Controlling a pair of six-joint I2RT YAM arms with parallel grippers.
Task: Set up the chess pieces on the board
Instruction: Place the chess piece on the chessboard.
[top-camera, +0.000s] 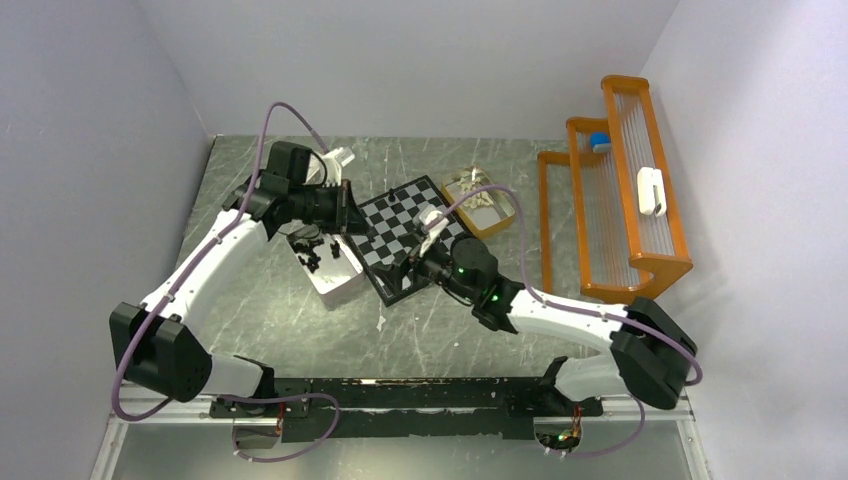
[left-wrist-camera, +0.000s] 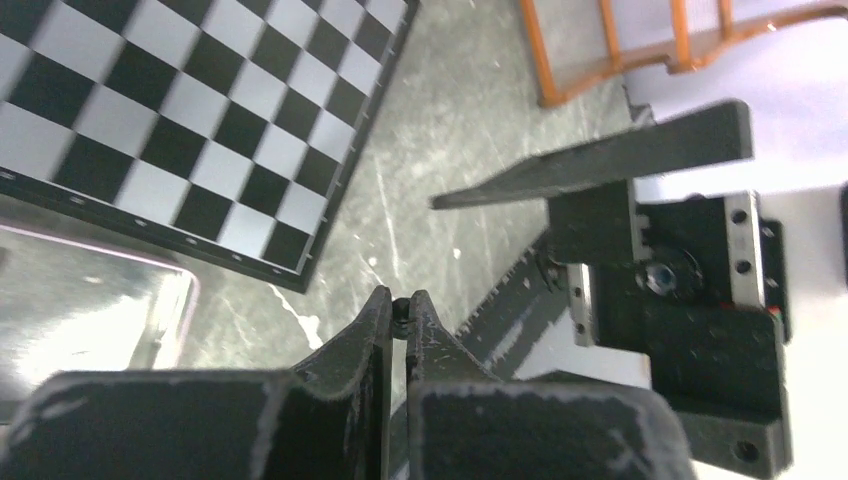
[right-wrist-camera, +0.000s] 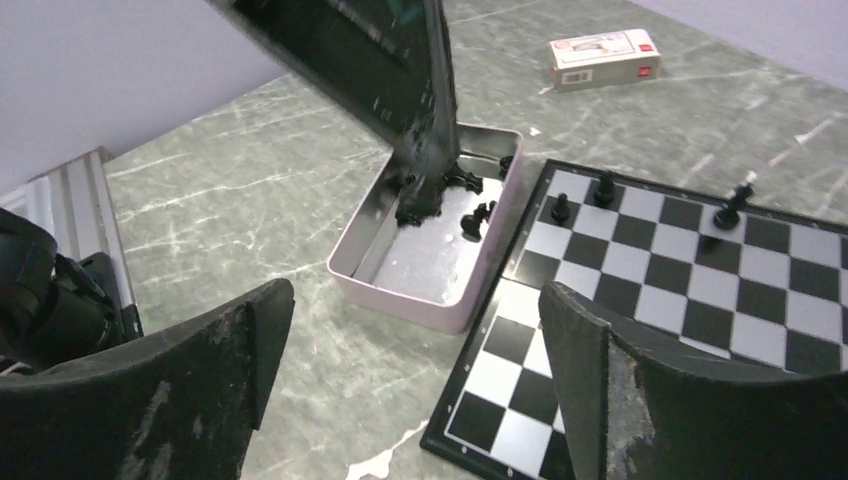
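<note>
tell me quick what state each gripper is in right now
left gripper: shut, tips pinching what looks like a small black chess piece
right gripper: open, holding nothing

Black-and-white checked board (top-camera: 390, 225), black chessmen (right-wrist-camera: 605, 188) (pinkish tin (right-wrist-camera: 400, 290)), grey veined table (top-camera: 450, 330)

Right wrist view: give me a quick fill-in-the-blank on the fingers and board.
1. The right fingers stand ___.
2. The left fingers, high above the table, are ___.
3. The right wrist view shows ___ black pieces on the board.
Missing words: open; shut; three.
</note>
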